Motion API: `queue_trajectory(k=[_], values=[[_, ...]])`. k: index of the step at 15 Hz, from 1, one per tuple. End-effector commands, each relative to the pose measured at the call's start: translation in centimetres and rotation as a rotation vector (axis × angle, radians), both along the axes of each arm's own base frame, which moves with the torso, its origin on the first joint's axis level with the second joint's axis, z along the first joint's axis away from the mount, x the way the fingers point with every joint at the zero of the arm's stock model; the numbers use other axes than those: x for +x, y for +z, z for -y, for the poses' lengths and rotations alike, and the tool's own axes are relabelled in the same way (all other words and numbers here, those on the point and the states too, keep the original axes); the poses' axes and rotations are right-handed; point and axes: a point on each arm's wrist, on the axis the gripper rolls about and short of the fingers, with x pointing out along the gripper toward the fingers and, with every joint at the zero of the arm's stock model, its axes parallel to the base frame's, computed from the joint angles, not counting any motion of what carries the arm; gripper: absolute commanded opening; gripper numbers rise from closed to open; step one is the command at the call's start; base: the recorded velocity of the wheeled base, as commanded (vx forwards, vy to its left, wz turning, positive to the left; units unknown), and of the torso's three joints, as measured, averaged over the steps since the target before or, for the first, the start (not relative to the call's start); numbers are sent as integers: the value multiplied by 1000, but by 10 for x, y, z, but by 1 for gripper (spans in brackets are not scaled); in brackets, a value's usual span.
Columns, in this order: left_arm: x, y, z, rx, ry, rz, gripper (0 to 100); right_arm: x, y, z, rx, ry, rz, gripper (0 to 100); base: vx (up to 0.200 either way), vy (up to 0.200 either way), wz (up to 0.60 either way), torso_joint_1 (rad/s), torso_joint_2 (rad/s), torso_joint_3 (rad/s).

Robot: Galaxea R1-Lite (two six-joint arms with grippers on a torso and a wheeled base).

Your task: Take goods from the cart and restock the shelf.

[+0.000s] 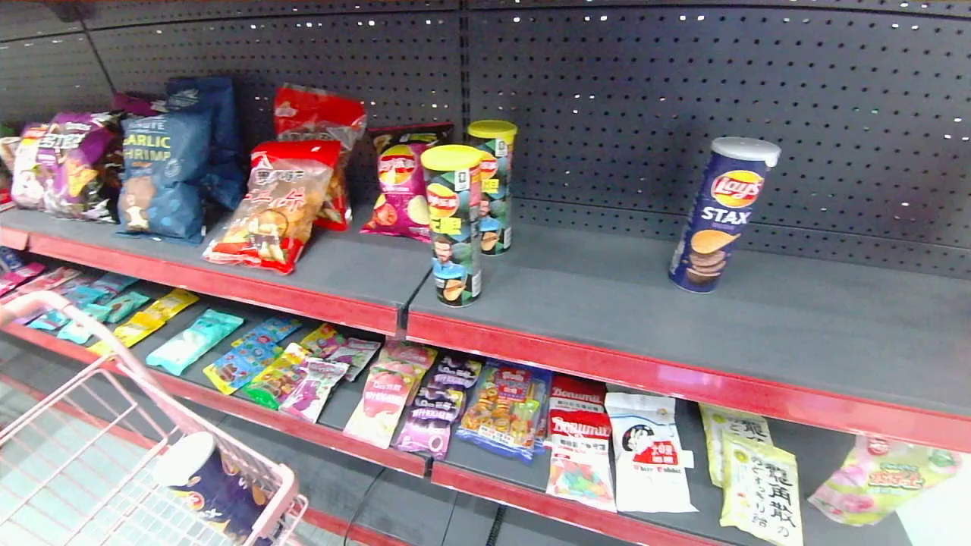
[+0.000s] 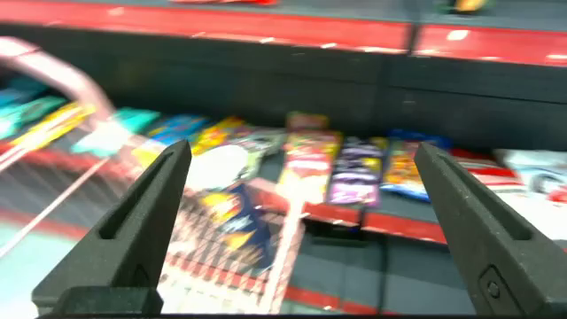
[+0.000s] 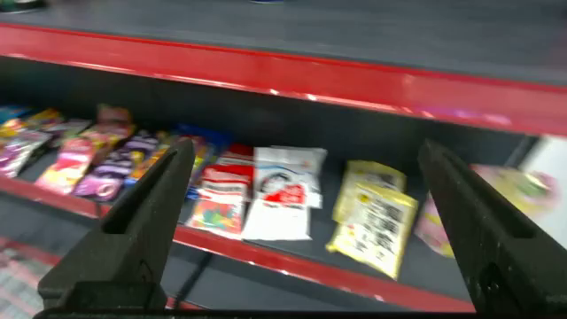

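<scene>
A pink wire cart [image 1: 114, 440] stands at the lower left, and a dark blue chip can with a white lid [image 1: 208, 481] lies in its corner. On the upper shelf [image 1: 576, 318] stands a matching blue chip can [image 1: 721, 216], with two yellow-lidded cans [image 1: 453, 224] to its left. My left gripper [image 2: 301, 230] is open, facing the cart's can [image 2: 226, 199] from a distance, nothing between its fingers. My right gripper [image 3: 301, 230] is open too, facing the lower shelf's candy bags [image 3: 283, 190] from a distance.
Snack bags [image 1: 163, 174] fill the upper shelf's left part; its stretch around the blue can is bare. Candy and snack packets [image 1: 501, 409] lie in rows on the lower shelf. Red shelf edges [image 1: 607, 364] jut forward. A pegboard wall backs the shelf.
</scene>
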Motion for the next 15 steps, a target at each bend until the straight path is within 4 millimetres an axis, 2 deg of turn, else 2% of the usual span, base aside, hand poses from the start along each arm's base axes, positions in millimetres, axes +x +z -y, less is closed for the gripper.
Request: queue_trajectory(k=[1,9,15], values=[[0,0,0,0,0,-1,100,0,0,0,0,1,-1,100,0,0,600,2,7,7],[0,0,0,0,0,-1,100,0,0,0,-2,1,-1,100,0,0,600,3,2,2],[0,0,0,0,0,-1,100,0,0,0,0,3,-1,100,0,0,0,-15,40,22]])
